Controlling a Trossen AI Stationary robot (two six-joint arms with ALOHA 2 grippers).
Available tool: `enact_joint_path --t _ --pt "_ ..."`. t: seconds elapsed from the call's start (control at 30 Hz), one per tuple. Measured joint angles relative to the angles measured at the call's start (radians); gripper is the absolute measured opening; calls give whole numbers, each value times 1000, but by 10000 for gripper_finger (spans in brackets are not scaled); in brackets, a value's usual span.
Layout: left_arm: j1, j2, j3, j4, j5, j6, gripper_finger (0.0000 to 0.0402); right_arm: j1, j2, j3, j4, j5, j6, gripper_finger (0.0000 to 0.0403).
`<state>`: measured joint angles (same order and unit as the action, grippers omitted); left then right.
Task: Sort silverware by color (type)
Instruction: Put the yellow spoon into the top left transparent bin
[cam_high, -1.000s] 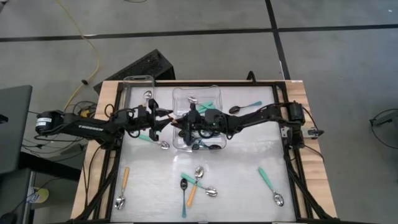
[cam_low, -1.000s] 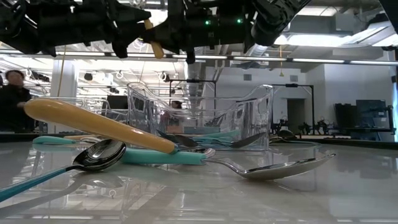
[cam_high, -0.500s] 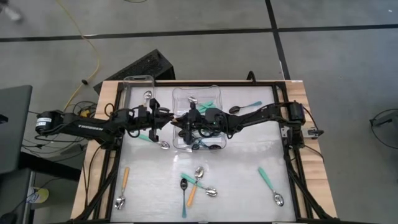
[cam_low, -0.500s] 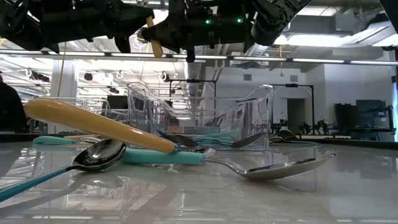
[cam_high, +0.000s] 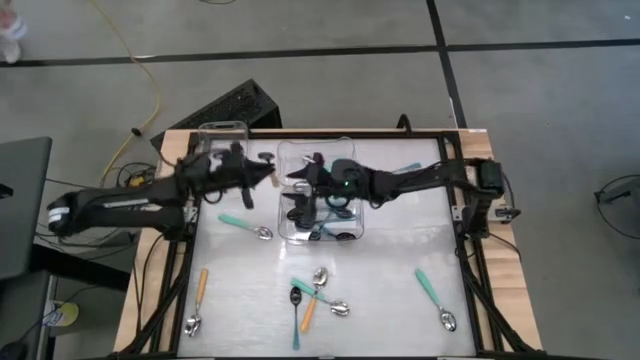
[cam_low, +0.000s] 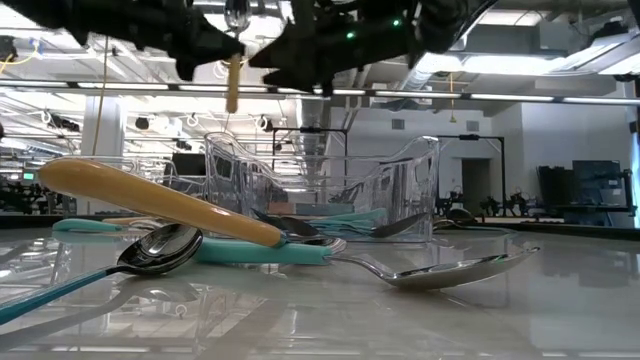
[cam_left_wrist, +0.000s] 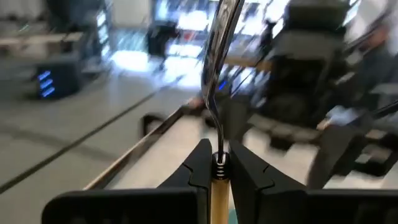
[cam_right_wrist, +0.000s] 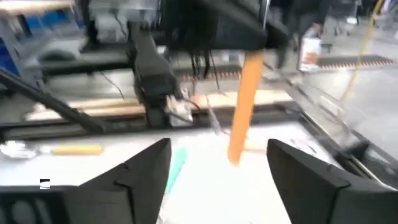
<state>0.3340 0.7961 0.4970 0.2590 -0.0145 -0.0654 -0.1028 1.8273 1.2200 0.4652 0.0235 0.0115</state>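
My left gripper (cam_left_wrist: 219, 159) is shut on an orange-handled spoon (cam_low: 233, 70), high above the table between the two clear tubs (cam_high: 270, 182). My right gripper (cam_right_wrist: 217, 177) stands open just right of it, over the middle tub (cam_high: 296, 178), with nothing between its fingers. In the right wrist view the orange handle (cam_right_wrist: 245, 106) hangs ahead of them. The middle tub (cam_high: 345, 150) holds teal-handled spoons. More spoons lie flat on the table: a teal one (cam_high: 245, 224), an orange one (cam_high: 199, 298), and a small crossed heap (cam_high: 315, 295). My left gripper pinches the spoon between its two fingers at the top of the orange handle, where the metal neck starts (cam_left_wrist: 219, 169). The fingers point level, coming from the table's left. The spoon stands upright with its bowl (cam_left_wrist: 219, 37) up and its handle (cam_low: 232, 88) hanging below, lifted clear.
A second clear tub (cam_high: 222, 128) stands at the far left. Teal spoons lie at the near right (cam_high: 435, 298) and the far right (cam_high: 400, 169). In the low view, an orange handle (cam_low: 150, 200) and a silver spoon (cam_low: 440, 272) lie close to the camera.
My left gripper has closed on the orange spoon, which my right gripper held out to it, then swung slightly toward the far edge with it. The spoon has gone from tilted to upright. My right gripper has opened and let go of it.
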Motion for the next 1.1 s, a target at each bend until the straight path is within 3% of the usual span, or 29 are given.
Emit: enact_joint_path --t 0.17,0.33,0.57,0.83,1.1 --pt "145 -24 197 -539 -135 20 13 -26 -98 -1 -203 0 -20 305" --pt "318 -6 262 -813 -173 -35 13 -34 -168 0 -336 5 -47 305" --pt "501 84 252 -898 -91 11 13 -43 -248 0 -484 25 -50 306" --pt "618 192 274 -1033 -132 0 20 -56 -337 -1 -663 31 -20 306" --pt "621 223 274 -1061 -148 11 167 -56 -384 -1 -727 31 39 306"
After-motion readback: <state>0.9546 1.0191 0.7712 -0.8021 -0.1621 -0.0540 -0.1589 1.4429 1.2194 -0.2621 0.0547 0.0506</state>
